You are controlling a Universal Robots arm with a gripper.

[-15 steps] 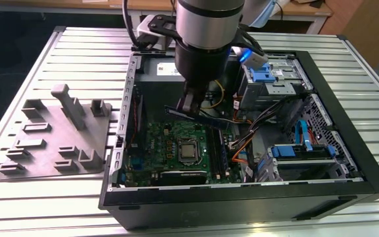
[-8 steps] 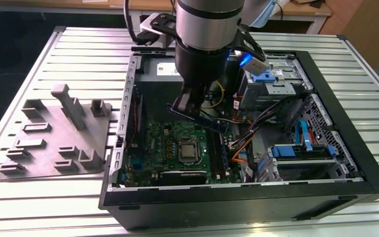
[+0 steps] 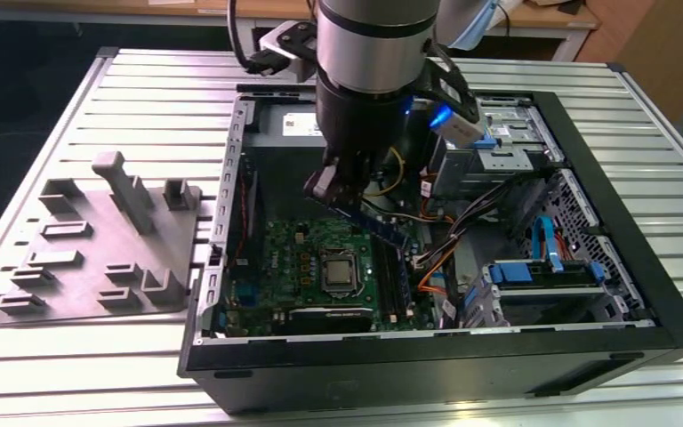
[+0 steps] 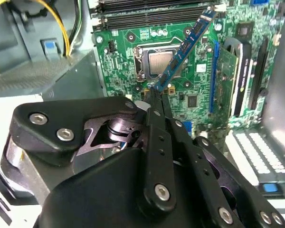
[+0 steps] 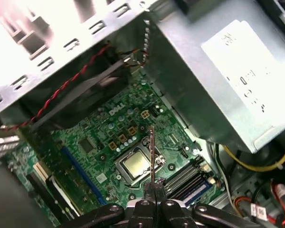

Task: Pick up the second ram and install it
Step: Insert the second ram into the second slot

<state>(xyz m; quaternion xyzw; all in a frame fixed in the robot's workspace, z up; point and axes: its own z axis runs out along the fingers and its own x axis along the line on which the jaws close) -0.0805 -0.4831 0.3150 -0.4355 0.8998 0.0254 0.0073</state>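
Grip: the pincer is clamped on one end of the second ram, its slim black fingers pressed against the stick's two flat faces.
Ram: a thin blue-green stick held in the air inside the open computer case, tilted, slanting away from the pincer toward the exterior view's right; it sits in no slot.
Below the ram: in both wrist views the stick hangs over the processor socket of the green motherboard, apart from the board.
Slots: the long black memory slots lie just past the socket; in the second wrist view the stick's free end is near them.
Arm: the robot arm reaches down into the case from above.
Power supply: a grey power-supply box stands beside the motherboard, with a yellow cable curving under it.
Drives: blue-tabbed drive bays fill the case's side on the exterior view's right.
Table: the slatted metal table carries the case; a grey parts fixture lies just beside the case on the exterior view's left.
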